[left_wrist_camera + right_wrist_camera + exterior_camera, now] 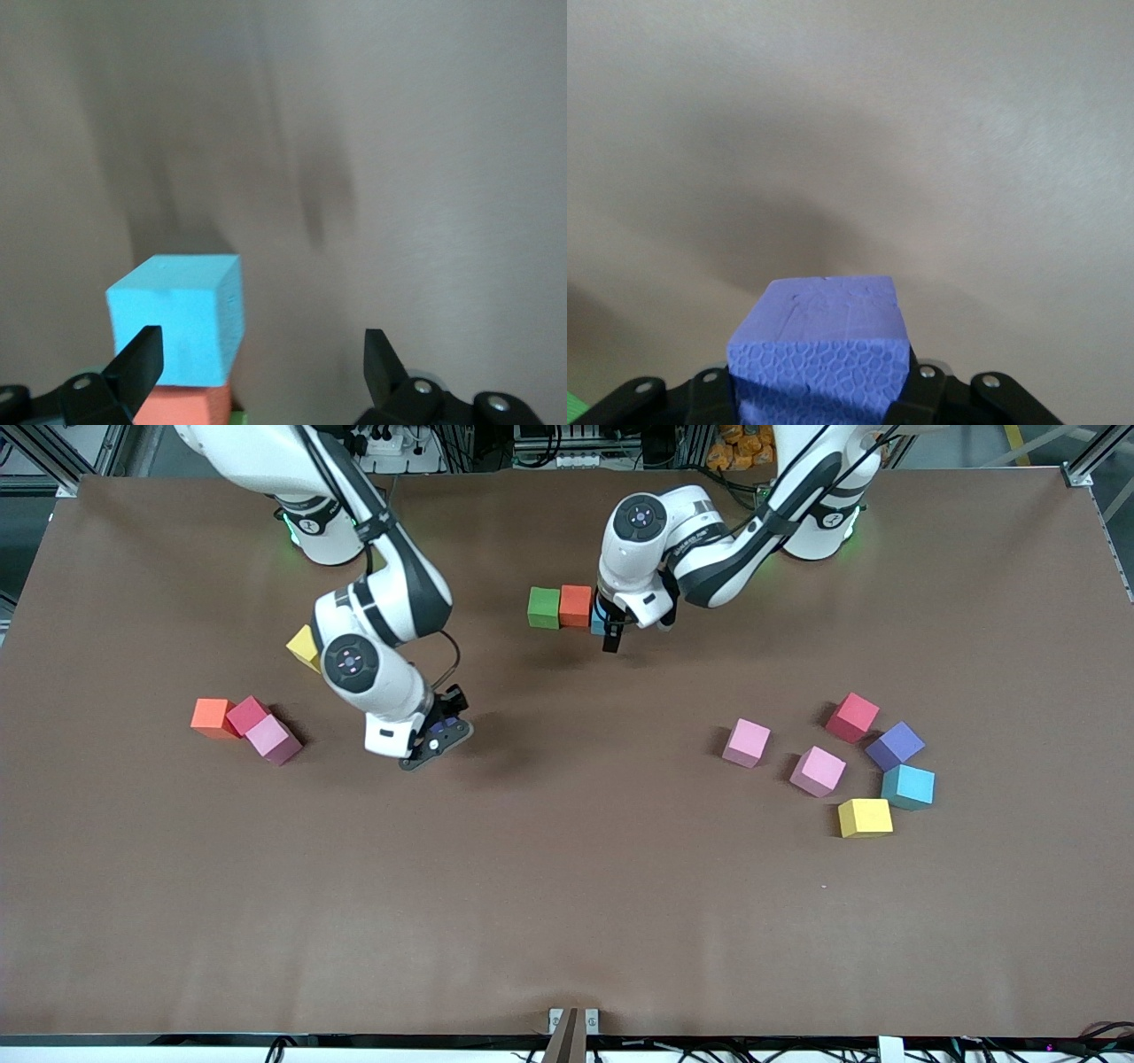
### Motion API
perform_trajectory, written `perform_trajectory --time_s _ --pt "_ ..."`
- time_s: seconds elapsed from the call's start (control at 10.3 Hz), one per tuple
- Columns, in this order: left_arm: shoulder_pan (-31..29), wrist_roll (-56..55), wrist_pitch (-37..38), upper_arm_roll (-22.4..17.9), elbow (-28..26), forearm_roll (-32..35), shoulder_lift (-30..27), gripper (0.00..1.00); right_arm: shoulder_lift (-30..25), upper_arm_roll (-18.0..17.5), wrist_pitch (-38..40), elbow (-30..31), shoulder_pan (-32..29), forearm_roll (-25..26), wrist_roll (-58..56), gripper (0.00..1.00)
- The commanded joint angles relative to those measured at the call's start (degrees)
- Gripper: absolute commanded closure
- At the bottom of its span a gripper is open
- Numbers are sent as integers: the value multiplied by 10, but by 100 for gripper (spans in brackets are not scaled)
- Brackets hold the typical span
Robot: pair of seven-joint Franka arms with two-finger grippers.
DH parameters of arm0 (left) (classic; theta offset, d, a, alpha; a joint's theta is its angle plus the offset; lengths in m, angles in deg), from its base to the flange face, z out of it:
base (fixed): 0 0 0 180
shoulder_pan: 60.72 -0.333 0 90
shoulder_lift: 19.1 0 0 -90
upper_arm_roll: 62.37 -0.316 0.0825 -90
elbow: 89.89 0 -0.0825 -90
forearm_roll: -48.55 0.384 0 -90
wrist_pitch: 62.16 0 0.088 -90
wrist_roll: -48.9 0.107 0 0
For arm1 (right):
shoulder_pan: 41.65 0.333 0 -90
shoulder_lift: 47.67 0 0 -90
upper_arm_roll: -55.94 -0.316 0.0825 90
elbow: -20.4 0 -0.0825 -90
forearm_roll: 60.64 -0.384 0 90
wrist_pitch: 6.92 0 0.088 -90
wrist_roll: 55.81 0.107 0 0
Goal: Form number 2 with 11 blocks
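A row of three blocks lies near the robots' bases: green (543, 607), orange (575, 605), and light blue (597, 623), which is partly hidden. My left gripper (611, 636) hovers open at the light blue end. In the left wrist view the light blue block (177, 314) lies by one finger (142, 359), with most of the gap of the left gripper (263, 354) bare. My right gripper (440, 737) is shut on a purple block (819, 341) over bare table. No number 2 shape shows.
Toward the right arm's end lie orange (213, 717), red (247, 714) and pink (273, 740) blocks, plus a yellow one (304, 646) half hidden by the arm. Toward the left arm's end lie several loose blocks: pink (746, 742), pink (817, 771), red (852, 716), purple (895, 745), light blue (908, 786), yellow (865, 817).
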Motion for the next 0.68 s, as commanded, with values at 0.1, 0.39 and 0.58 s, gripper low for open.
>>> perform_trajectory --time_s 0.1,0.39,0.58 --pt "-70 123 36 4 42 9 -8 0 -24 6 -24 22 75 -4 195 69" --pt "-135 302 72 2 74 7 -2 0 -15 8 -52 16 158 27 398 70" --pt "-177 418 91 1 106 8 16 0 13 10 -62 -9 207 57 509 72"
